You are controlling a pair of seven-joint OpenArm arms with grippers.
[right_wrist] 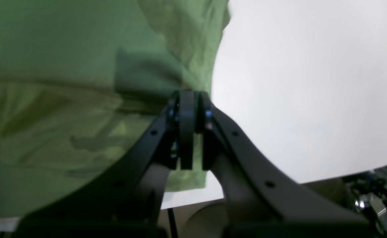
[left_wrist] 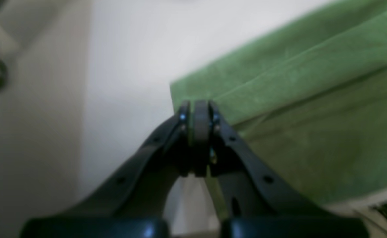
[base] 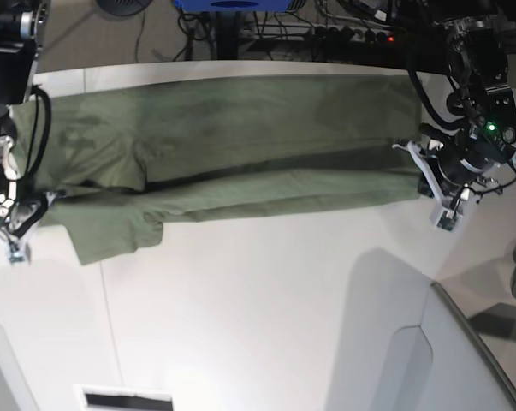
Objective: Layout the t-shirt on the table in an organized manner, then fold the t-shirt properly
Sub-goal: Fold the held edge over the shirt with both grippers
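Black jaws of left gripper [left_wrist: 198, 114], pressed together at the edge of t-shirt [left_wrist: 312, 99], seemingly pinching a thin fold of olive cloth. Right gripper [right_wrist: 187, 105] likewise clenched at the opposite edge of t-shirt, cloth apparently caught between the pads. T-shirt spread long and flat across the far part of table [base: 266, 317], one long side already folded over onto itself, one sleeve sticking out toward the table's near side beside right gripper. Soft, light, limp cotton by the look: likely to sag and wrinkle, not slippery, not fragile. Best taken at hems and corners, both ends together, kept taut.
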